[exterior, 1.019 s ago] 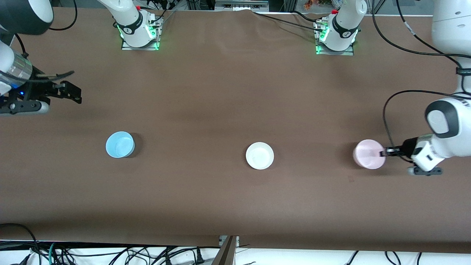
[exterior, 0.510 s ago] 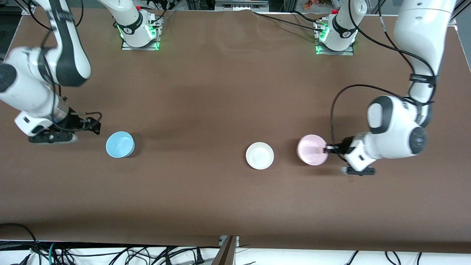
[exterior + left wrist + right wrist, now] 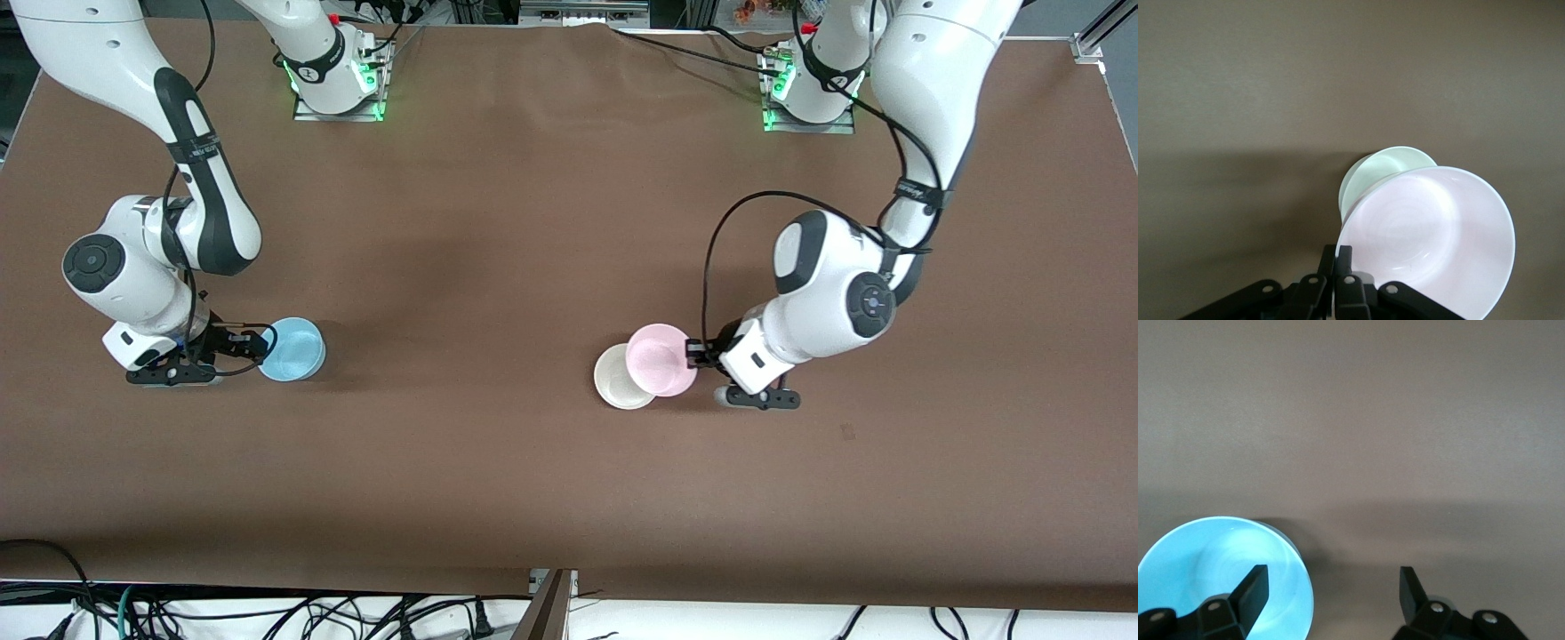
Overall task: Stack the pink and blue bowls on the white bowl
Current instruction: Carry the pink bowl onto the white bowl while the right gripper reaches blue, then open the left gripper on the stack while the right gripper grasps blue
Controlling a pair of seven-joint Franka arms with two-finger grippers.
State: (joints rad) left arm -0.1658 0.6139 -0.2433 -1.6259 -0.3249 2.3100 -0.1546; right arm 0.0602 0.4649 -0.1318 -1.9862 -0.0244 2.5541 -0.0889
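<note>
Since a second ago, your left end effector (image 3: 692, 355) has carried the pink bowl (image 3: 660, 359) from the left arm's end of the worktop (image 3: 533, 222) toward the middle, and your right end effector (image 3: 264, 342) has swung in from the worktop's edge to the blue bowl (image 3: 293, 349).

You are now holding the pink bowl by its rim with the left end effector clamped tight on it. The bowl is hanging up off the worktop, partly over the white bowl (image 3: 613, 380) and covering the part of it toward the left arm's end. In the left wrist view the pink bowl (image 3: 1431, 240) is filling the space just ahead of the fingers (image 3: 1338, 267), with the white bowl (image 3: 1371, 177) peeking out underneath it.

The white bowl is sitting upright on the worktop near the middle.

Your right end effector is sitting low at the blue bowl, its fingers spread wide and not gripping anything. In the right wrist view one finger (image 3: 1251, 590) is showing over the blue bowl's (image 3: 1198, 560) inside, while the other finger is standing well outside the rim over bare worktop. The blue bowl is resting upright on the worktop toward the right arm's end, well apart from the other two bowls.
</note>
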